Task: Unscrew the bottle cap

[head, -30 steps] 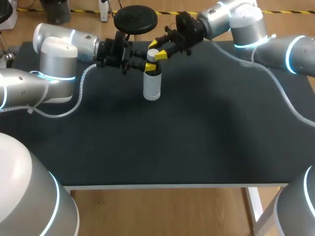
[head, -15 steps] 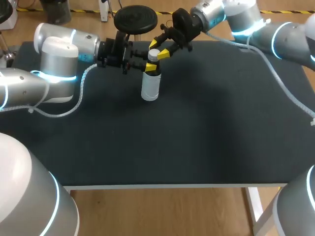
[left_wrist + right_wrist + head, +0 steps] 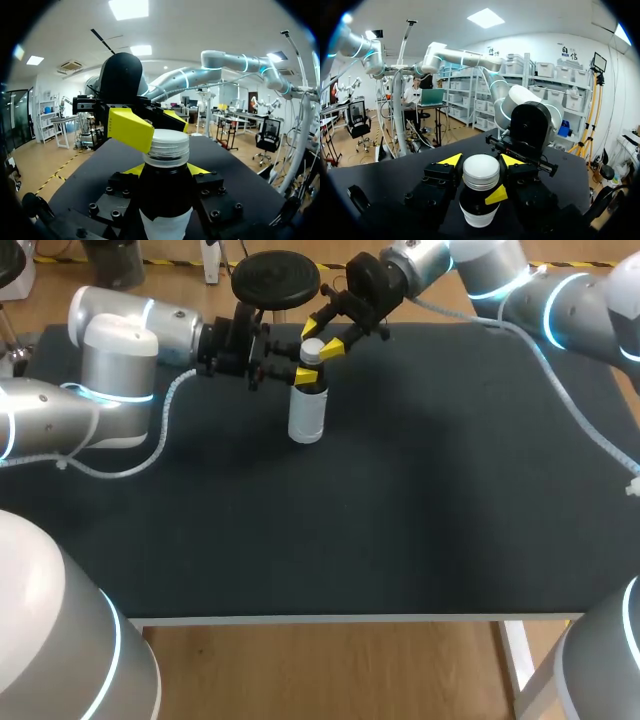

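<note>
Bottle, white-labelled, stands near the far edge of the tabletop. Left pincer clamps its neck; right pincer clamps the cap.

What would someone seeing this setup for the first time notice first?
The dark bottle with a white label stands upright toward the far side of the black table, and both arms meet at it. The left gripper clamps the bottle just below its neck with yellow-tipped fingers. The right gripper has its fingers closed on the ribbed white plastic cap from two sides.
</note>
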Tool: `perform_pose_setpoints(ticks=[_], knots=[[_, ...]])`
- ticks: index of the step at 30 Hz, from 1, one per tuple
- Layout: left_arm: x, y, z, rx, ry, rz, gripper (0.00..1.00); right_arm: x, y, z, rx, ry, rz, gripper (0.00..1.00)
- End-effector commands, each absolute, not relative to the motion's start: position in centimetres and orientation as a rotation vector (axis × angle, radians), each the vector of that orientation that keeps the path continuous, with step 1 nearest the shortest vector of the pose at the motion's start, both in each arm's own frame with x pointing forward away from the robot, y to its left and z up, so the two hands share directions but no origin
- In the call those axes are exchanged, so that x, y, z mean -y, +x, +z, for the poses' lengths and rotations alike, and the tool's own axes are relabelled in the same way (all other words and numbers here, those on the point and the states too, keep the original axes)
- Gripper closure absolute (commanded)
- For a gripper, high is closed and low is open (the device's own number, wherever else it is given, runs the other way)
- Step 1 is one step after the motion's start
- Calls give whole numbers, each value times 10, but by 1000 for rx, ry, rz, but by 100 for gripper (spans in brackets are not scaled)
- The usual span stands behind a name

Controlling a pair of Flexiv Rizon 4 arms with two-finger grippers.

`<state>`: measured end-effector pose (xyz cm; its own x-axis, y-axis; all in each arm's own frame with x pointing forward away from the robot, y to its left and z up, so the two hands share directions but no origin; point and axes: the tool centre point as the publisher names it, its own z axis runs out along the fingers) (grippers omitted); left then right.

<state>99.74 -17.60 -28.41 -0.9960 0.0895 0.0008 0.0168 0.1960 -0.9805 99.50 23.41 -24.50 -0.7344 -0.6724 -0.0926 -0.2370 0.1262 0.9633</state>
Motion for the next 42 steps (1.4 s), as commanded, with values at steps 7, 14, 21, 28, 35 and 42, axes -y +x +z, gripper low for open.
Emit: perform_pose_setpoints(ticks=[7, 14, 21, 28, 35, 42], knots=[[175, 997, -287, 2385, -105, 1951, 100, -232, 1011, -238, 1699, 1107, -1260, 0], [175, 997, -287, 2385, -105, 1951, 100, -232, 1010, -239, 1948, 836, -1460, 0], [175, 997, -287, 2385, -105, 1951, 100, -238, 1008, -243, 2178, 594, -1627, 0], [175, 997, -287, 2385, -105, 1951, 100, -235, 1000, -241, 2294, 468, -1782, 0], [175, 997, -287, 2385, -105, 1951, 100, -229, 995, -238, 2310, 409, -1888, 0], [175, 997, -287, 2385, -105, 1951, 100, -227, 987, -234, 2337, 367, -1894, 0]])
